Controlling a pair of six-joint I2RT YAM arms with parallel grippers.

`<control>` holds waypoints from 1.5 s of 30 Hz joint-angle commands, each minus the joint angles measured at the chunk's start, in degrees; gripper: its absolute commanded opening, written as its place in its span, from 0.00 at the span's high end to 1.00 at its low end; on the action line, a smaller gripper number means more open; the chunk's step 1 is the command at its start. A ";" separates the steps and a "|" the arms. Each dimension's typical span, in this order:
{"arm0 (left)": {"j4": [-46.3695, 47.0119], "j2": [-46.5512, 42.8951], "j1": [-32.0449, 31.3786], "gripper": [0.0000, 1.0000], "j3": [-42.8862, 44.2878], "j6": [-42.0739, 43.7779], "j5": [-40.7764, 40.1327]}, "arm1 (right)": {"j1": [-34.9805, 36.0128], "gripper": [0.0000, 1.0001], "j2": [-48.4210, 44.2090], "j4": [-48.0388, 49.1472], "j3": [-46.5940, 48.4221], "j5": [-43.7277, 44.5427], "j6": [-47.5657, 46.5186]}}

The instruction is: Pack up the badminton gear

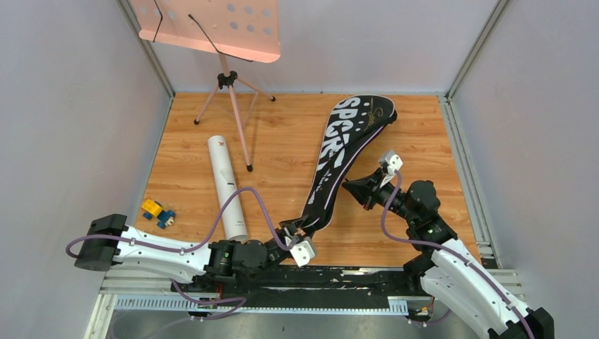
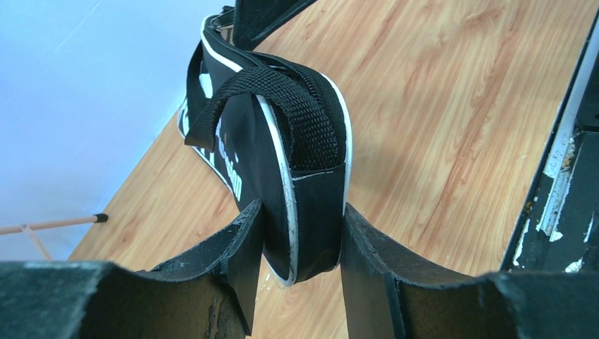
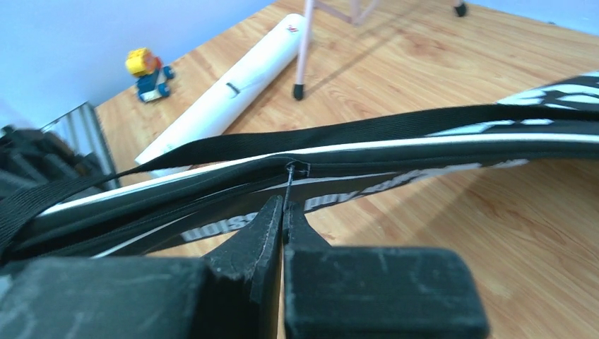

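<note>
The black bag (image 1: 332, 159) lettered SPORT slants diagonally above the wooden floor, its near end held up and its wide end at the back. My left gripper (image 1: 298, 229) is shut on its narrow near end; in the left wrist view both fingers press the sides of the bag (image 2: 311, 191), below a black webbing strap (image 2: 297, 106). My right gripper (image 1: 347, 185) sits at the bag's right edge, around its middle. In the right wrist view its fingertips (image 3: 272, 212) are shut on the thin zipper pull (image 3: 290, 178) of the bag (image 3: 424, 145). The long white tube (image 1: 227, 187) lies to the left of the bag.
A pink perforated music stand (image 1: 212, 28) on tripod legs stands at the back left. A small yellow and blue toy (image 1: 157, 212) sits by the left wall. Grey walls close in three sides, and a metal rail (image 1: 282, 300) runs along the near edge.
</note>
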 commanded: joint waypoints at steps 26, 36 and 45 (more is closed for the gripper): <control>-2.78 0.13 2.60 0.52 5.49 -9.86 -5.09 | 24.10 1.00 -0.54 -9.75 7.95 -5.77 -15.60; -3.70 1.00 3.31 0.55 6.56 -10.92 -4.40 | 29.48 1.00 2.90 -10.88 8.55 -0.12 -14.72; -4.68 -0.93 3.82 0.56 6.44 -12.12 -3.56 | 31.93 1.00 5.12 -11.60 7.90 2.73 -13.65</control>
